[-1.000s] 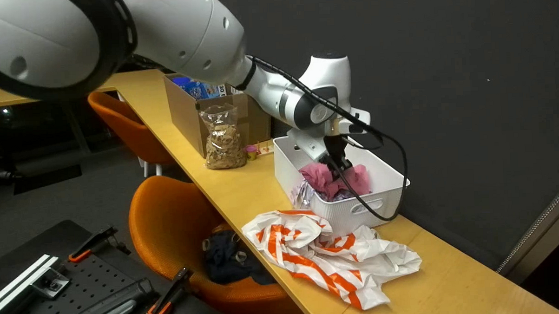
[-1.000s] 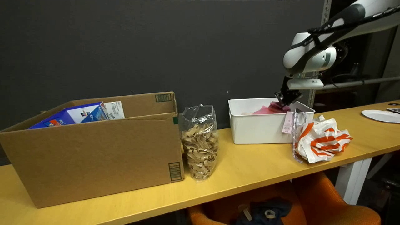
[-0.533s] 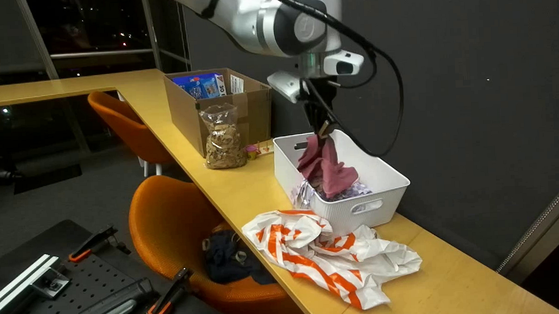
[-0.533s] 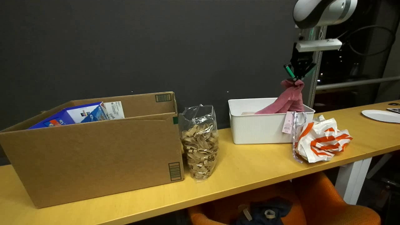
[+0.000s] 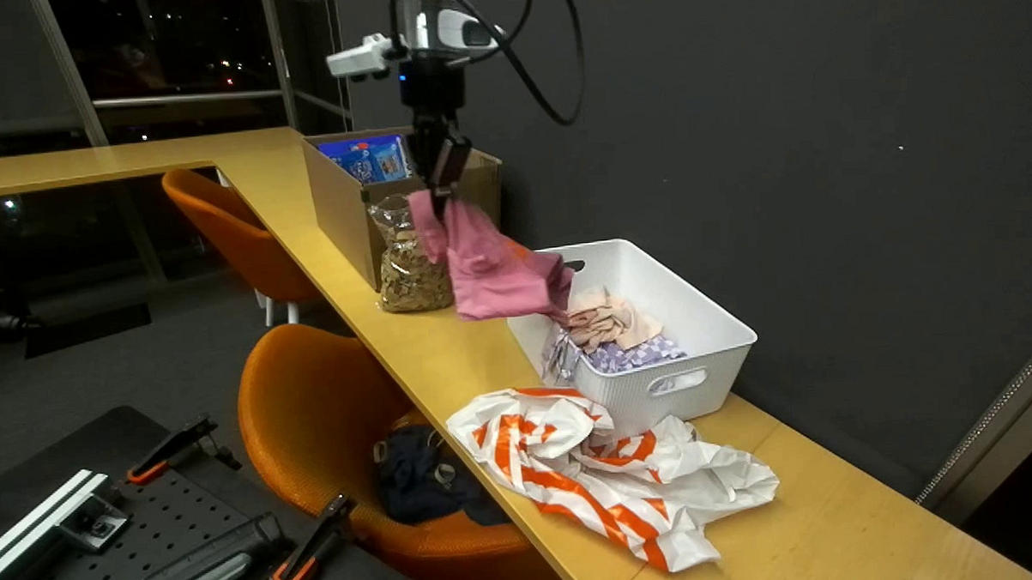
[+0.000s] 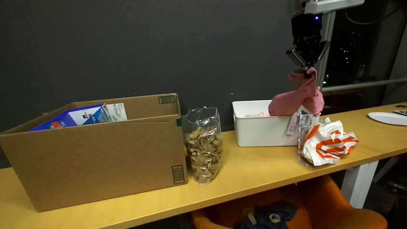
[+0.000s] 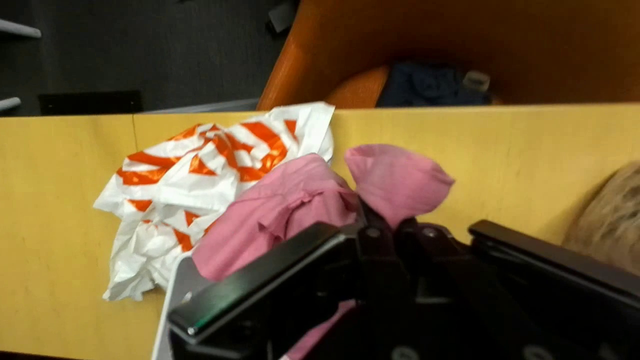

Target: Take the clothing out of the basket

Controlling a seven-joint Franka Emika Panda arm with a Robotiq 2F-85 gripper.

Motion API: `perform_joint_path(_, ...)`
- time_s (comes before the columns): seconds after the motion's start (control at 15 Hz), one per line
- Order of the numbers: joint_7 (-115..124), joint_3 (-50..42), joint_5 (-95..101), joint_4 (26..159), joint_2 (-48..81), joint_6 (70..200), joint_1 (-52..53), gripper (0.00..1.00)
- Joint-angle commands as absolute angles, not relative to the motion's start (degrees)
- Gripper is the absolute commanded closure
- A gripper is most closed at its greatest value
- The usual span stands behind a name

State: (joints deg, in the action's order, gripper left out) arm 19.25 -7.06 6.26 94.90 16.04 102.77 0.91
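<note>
Pincer (image 5: 441, 205) clutches pink garment (image 5: 500, 278), long axis slanting down toward the basket (image 5: 667, 300)

Glare glints on the clear bag (image 6: 203, 146), windows (image 5: 164, 53) are dark, and the wrist view is blurred.
</note>
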Motion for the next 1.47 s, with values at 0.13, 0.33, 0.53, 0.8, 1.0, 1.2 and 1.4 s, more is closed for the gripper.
perform_joint_path(0.13,18.66,1.51,6.19,102.72,11.58,95.42,7.59,0.98)
perform_joint_path(0.33,18.37,4.74,6.85,102.6,15.58,94.74,10.49,0.98)
perform_joint_path(0.53,18.03,6.31,8.05,101.9,18.91,94.65,12.89,0.98)
perform_joint_path(0.8,20.39,4.02,19.86,101.9,18.92,97.88,14.24,0.98)
perform_joint_path(1.0,22.11,1.63,28.91,101.13,17.9,99.85,12.97,0.98)
perform_joint_path(1.2,23.39,0.11,32.81,100.11,18.64,101.97,11.6,0.98)
perform_joint_path(1.4,21.67,1.33,29.77,100.64,19.57,103.06,11.0,0.98)
